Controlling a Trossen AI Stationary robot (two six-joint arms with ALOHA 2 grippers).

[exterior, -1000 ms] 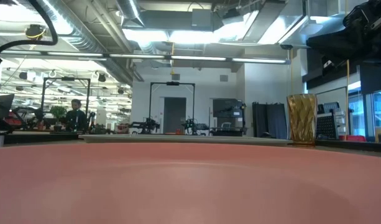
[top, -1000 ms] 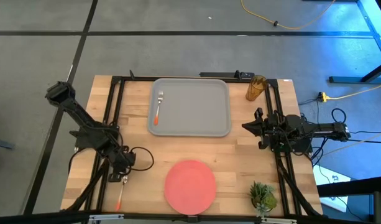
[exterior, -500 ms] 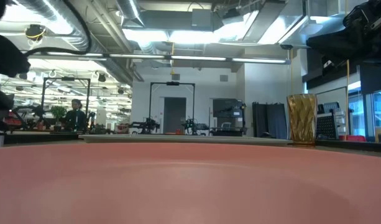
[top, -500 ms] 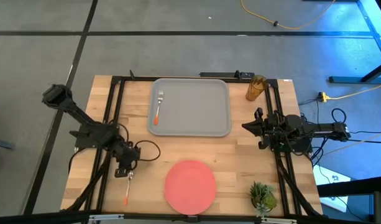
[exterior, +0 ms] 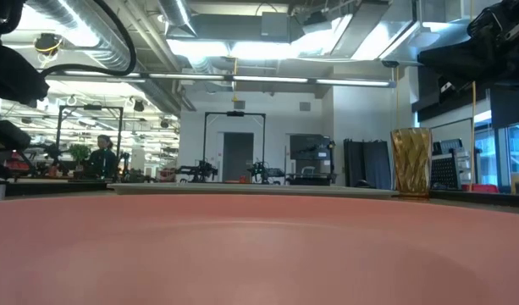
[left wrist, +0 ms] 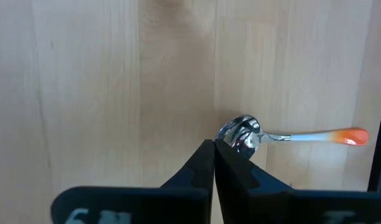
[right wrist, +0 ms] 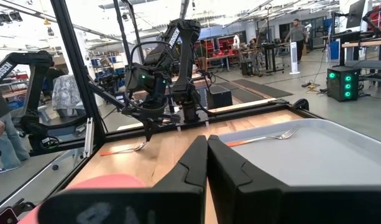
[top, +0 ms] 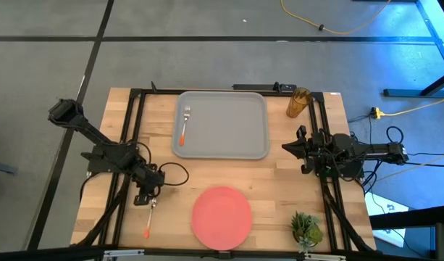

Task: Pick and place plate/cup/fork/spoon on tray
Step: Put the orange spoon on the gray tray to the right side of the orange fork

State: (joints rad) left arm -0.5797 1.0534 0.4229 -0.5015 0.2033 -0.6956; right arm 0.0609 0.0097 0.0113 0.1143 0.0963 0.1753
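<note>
We count only the fork (top: 185, 123) on the tray (top: 229, 148); plate (top: 222, 216), cup (top: 298, 102) and spoon (top: 149, 217) remain on the table, left gripper (left wrist: 214, 149) pinched shut at the spoon's bowl, seemingly gripping its edge, right gripper (right wrist: 207, 143) shut, empty, idle right.

Looking straight down from overhead on the whole table (top: 279, 181). Sitting at tabletop height tight against the plate (exterior: 259, 254), facing the room. Pointing down close at the spoon (left wrist: 289, 137). Facing across the tray (right wrist: 327, 155), shared with overhead.
</note>
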